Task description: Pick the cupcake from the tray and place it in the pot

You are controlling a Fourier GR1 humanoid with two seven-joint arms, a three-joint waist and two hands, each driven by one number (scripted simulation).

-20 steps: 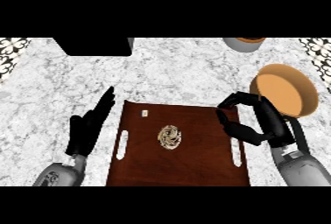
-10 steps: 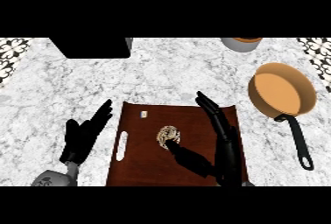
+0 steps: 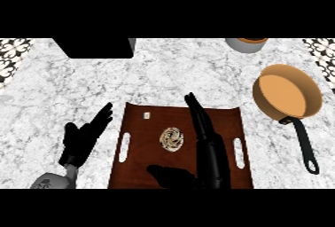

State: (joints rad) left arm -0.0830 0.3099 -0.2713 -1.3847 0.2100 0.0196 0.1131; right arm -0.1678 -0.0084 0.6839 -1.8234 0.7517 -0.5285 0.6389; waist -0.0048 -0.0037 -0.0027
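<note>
The cupcake (image 3: 172,138) lies ungrasped in the middle of the brown tray (image 3: 223,116), so the whole pick and carry is left to do. The right hand (image 3: 204,135) stretches over the tray just beside it, fingers straight and thumb spread, holding nothing (the left hand (image 3: 83,138) rests open off the tray's left edge). The copper pot (image 3: 286,90), well off to the right, holds nothing

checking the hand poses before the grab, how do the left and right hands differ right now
The right hand is over the brown tray, fingers stretched straight just right of the cupcake; the left hand is off the tray, over the marble counter to the tray's left. The right reaches farther up the view. Both are black, open and hold nothing.
</note>
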